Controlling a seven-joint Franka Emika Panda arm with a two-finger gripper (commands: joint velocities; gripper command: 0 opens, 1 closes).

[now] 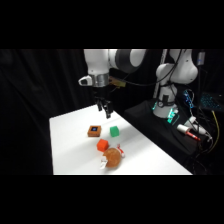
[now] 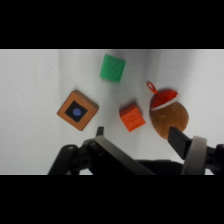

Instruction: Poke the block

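The pincer [image 1: 105, 112] hangs in the air above the far part of the white tabletop [image 1: 70, 145], holding nothing. In the wrist view one finger tip shows near the block and the other far off to the side by the brown toy, so the fingers look spread wide, though the side view is too small to confirm this.

The block [image 1: 94, 131], brown with a dark blue spot on top, lies flat on the tabletop below and a little nearer the camera than the pincer. The green cube [image 1: 114, 131] sits just beside it. An orange-red block [image 1: 102, 145] lies near it on the camera side, and a round brown toy with a red and white cap [image 1: 113, 157] rests just past that.

The risk from here is crowding. The block is apart from its neighbours, but not by much. With the fingers this wide, a descent that drifts sideways could strike the green cube or the orange-red block instead. A poke landing on the block's edge, not its top, could tip or slide it into the cube. Coming down too hard could jam a finger against the tabletop.
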